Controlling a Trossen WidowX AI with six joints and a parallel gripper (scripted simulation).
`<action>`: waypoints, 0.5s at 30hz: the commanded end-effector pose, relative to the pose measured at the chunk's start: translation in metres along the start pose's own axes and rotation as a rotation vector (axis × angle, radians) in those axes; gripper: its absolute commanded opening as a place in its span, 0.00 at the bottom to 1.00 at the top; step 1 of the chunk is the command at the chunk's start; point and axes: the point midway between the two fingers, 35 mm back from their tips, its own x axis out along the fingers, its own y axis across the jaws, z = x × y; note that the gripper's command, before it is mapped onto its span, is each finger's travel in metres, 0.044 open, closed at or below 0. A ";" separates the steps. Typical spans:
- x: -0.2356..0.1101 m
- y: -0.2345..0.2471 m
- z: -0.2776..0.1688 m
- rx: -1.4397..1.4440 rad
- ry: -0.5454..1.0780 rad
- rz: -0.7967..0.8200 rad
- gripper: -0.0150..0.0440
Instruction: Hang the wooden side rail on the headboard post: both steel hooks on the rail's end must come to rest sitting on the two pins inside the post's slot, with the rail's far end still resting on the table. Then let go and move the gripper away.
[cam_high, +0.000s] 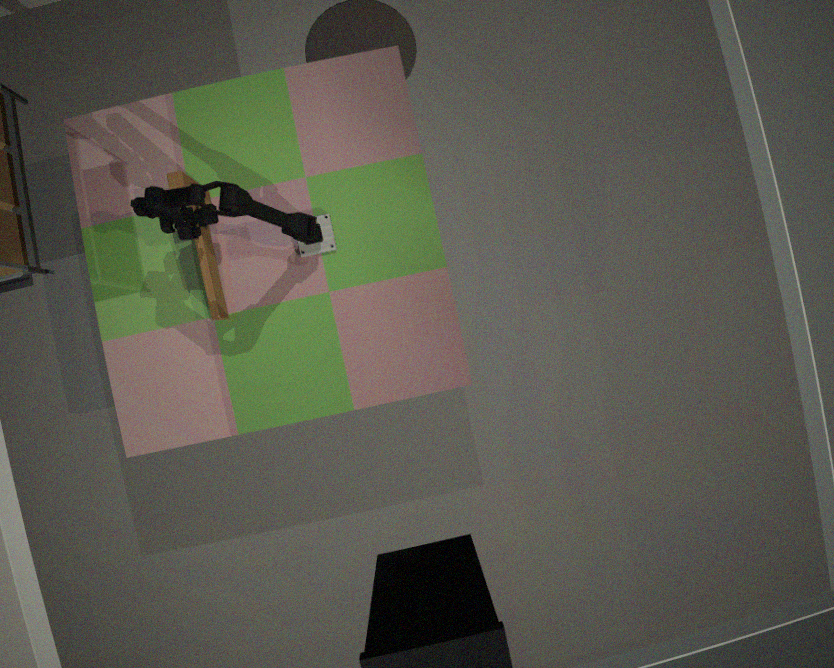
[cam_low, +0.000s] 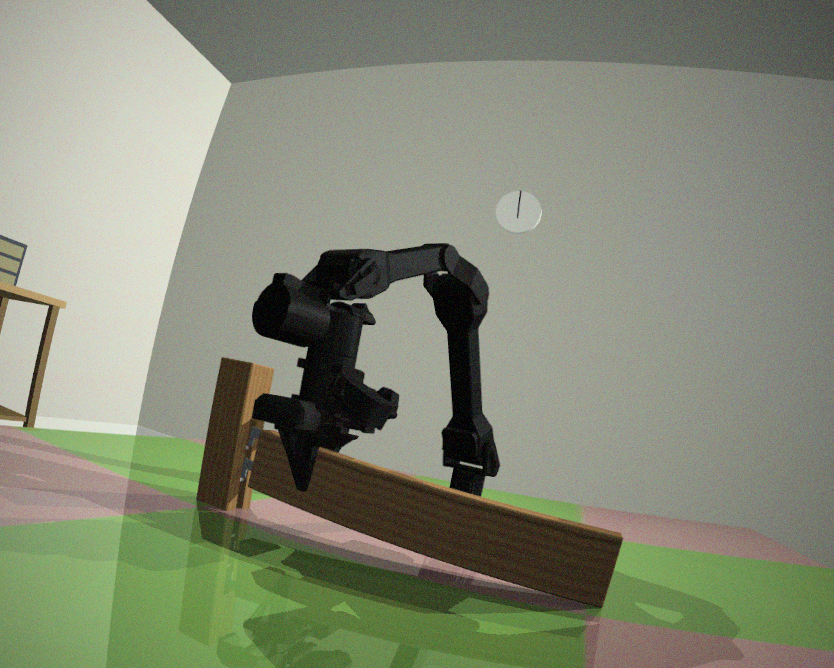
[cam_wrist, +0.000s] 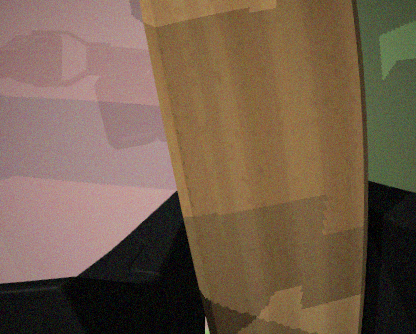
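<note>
The wooden side rail slopes down from the post, its near-post end raised and its far end low at the table. The headboard post stands upright at the left in the exterior view. Two grey steel hooks on the rail's raised end are at the slot side of the post. Their tips and the pins are hidden, so I cannot tell whether they sit on the pins. My gripper is shut on the rail near its raised end, one finger on each side.
The checkered pink and green table top lies under everything. The arm's pale base plate is to the right of the rail in the top view. A shelf stands beyond the table's left edge, and a dark round object beyond its top edge.
</note>
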 end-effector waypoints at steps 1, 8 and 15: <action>-0.003 -0.001 -0.002 -0.004 0.005 -0.005 0.25; -0.003 -0.002 -0.002 -0.004 0.005 -0.005 0.25; -0.004 -0.002 -0.003 -0.004 0.005 -0.005 0.25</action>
